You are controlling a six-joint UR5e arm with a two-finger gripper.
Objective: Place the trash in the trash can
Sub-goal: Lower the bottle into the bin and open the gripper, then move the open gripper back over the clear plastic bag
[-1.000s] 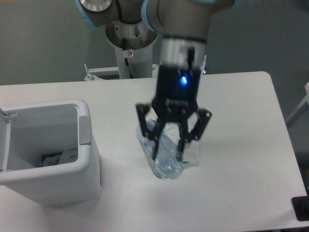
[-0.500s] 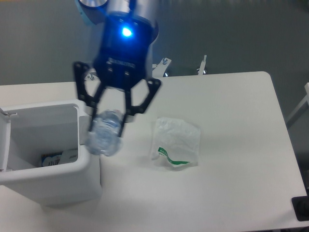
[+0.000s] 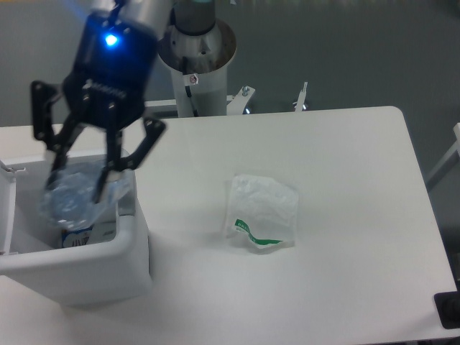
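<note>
Your end effector point(image 3: 75, 188) is clamped on the clear plastic bottle point(image 3: 72, 198), its fingers closed against the bottle's sides, and it holds the bottle over the opening of the white trash can point(image 3: 86, 269) at the desk's point(image 3: 345, 180) left edge. A blue-white label shows just under the bottle, inside the can. The wrinkly plastic bag point(image 3: 262, 212) with the green strip lies flat near the middle of the desk, well apart from the can.
</note>
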